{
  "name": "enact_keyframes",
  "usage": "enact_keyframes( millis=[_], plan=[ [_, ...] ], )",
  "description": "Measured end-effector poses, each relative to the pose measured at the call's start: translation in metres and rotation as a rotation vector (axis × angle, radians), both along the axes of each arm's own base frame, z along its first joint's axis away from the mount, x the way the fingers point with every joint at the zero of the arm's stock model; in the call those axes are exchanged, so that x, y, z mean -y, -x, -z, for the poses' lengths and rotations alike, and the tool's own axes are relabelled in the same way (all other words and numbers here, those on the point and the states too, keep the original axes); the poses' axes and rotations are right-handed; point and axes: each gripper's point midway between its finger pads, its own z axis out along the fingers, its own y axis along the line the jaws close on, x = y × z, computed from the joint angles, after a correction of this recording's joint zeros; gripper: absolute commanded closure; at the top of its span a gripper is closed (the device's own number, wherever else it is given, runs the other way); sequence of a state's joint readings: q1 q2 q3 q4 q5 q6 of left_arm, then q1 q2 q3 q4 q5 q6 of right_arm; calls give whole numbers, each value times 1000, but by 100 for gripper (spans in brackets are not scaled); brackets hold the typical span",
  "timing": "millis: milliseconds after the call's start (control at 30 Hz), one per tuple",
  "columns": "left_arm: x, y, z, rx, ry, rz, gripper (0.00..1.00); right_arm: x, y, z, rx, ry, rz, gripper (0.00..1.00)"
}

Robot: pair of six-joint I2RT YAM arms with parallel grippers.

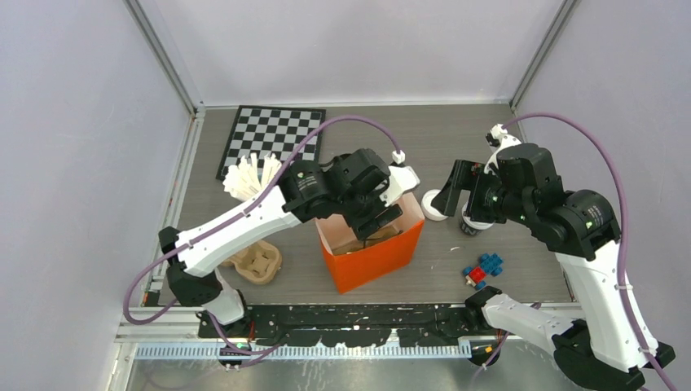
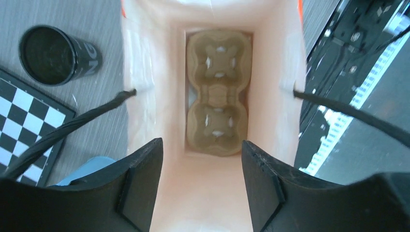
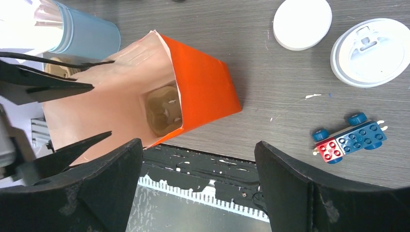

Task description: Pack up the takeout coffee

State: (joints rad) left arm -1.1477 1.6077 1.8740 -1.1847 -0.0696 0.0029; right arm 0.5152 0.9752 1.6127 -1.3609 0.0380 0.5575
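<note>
An orange paper bag [image 1: 376,254] stands open at the table's middle, with a brown cup carrier [image 2: 218,92] on its bottom. My left gripper [image 2: 202,188] is open and empty, right above the bag's mouth [image 1: 371,218]. An uncapped black coffee cup [image 2: 53,55] stands on the table beside the bag. My right gripper [image 3: 198,188] is open and empty, held above the table right of the bag [image 1: 451,194]. A black cup [image 1: 471,225] capped with a white lid [image 3: 372,50] stands under the right arm. A loose white lid [image 3: 302,23] lies next to it.
A light-blue cup of white sticks [image 1: 248,179] stands left of the bag, by a checkerboard [image 1: 273,138]. A second brown carrier [image 1: 259,262] lies at the front left. A red and blue toy car [image 1: 482,270] lies at the front right. The bag's black handles [image 2: 82,118] stick out.
</note>
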Motion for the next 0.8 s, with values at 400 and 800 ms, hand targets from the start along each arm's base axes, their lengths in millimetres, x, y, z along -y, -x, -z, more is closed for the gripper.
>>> enact_keyframes(
  millis=[400,800],
  plan=[
    [-8,-6,-103,76,558,-286,0,-13,-18,15,-17,-16,6,19],
    [-102,-1,-100,76,613,-626,0,-44,-76,54,-118,100,-51,28]
  ],
)
